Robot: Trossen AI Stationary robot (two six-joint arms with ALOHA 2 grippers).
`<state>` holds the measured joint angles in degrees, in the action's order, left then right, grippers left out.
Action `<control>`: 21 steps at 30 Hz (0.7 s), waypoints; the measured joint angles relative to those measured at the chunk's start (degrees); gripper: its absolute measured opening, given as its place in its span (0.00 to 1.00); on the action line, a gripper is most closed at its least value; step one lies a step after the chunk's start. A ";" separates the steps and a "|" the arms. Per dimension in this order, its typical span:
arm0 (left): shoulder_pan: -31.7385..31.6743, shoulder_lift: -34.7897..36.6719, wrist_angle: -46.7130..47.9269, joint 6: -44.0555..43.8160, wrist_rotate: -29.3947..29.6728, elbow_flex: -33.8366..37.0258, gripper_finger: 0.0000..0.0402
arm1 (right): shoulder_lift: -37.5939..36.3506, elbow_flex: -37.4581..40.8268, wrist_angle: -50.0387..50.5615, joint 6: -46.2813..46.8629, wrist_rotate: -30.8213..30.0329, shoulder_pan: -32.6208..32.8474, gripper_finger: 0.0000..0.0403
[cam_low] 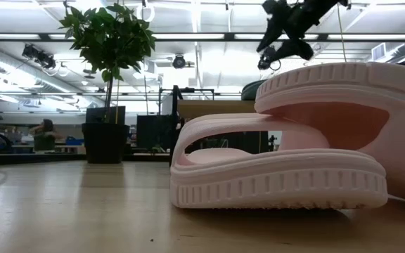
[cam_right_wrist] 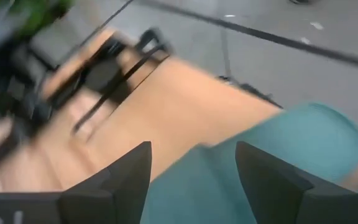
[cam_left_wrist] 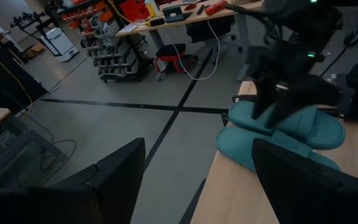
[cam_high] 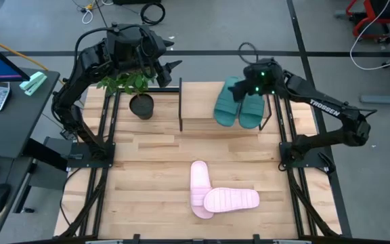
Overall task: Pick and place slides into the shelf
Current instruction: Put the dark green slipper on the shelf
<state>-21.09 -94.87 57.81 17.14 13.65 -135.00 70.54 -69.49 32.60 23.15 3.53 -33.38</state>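
Nearest me, two pale pink slides [cam_high: 215, 196] lie on the wooden surface [cam_high: 147, 176], touching, one overlapping the other's end at an angle. Farther back stands the shelf [cam_high: 202, 102], its light plank top carried on thin black side frames. On that plank rest two teal slides [cam_high: 239, 105], side by side and touching, toward the right end. My right arm reaches in from the right edge, elbow bent low beside the surface, forearm angled up and inward; my right tool [cam_high: 256, 81] hovers just above the teal pair, fingers spread apart and gripping nothing, as the right wrist view shows. My left arm is folded at the far left corner, its left tool [cam_high: 171, 71] raised beyond the shelf, fingers wide and empty. A potted plant [cam_high: 137, 91] stands below it.
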 joint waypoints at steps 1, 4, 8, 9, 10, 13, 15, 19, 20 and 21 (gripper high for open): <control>0.00 0.00 0.00 0.01 0.00 0.00 0.74 | 0.00 0.00 0.45 -3.27 0.07 1.50 0.59; -0.02 0.00 -0.01 -0.02 0.00 0.00 0.74 | 0.00 0.00 2.73 -12.69 -2.37 5.96 0.58; -0.02 0.00 -0.03 0.01 0.00 0.00 0.74 | 0.00 0.00 5.77 -20.23 -11.20 11.09 0.58; -0.02 0.00 -0.03 0.03 0.00 0.00 0.74 | 0.00 0.00 6.23 -21.67 -13.50 12.18 0.58; 0.00 0.00 -0.03 0.01 0.00 0.00 0.74 | 0.00 0.00 6.34 -23.14 -15.32 13.15 0.58; -0.01 0.00 -0.03 0.03 0.00 0.00 0.74 | 0.00 0.00 6.35 -26.74 -18.04 15.71 0.58; -0.02 0.00 -0.03 0.02 0.00 0.00 0.74 | 0.00 0.00 6.60 -28.07 -18.19 17.11 0.58; -0.01 0.00 -0.04 0.03 0.00 0.00 0.74 | 0.00 0.03 8.25 -28.33 -18.21 19.26 0.58; 0.00 0.00 -0.03 0.05 0.00 0.00 0.74 | 0.00 0.32 8.13 -28.14 -18.24 19.74 0.58; -0.02 0.00 -0.05 0.05 0.00 0.00 0.74 | 0.00 0.68 8.10 -27.70 -18.23 20.24 0.58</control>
<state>-21.10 -94.87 57.76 17.19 13.65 -135.00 70.54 -68.82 40.70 -4.55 -14.70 -13.14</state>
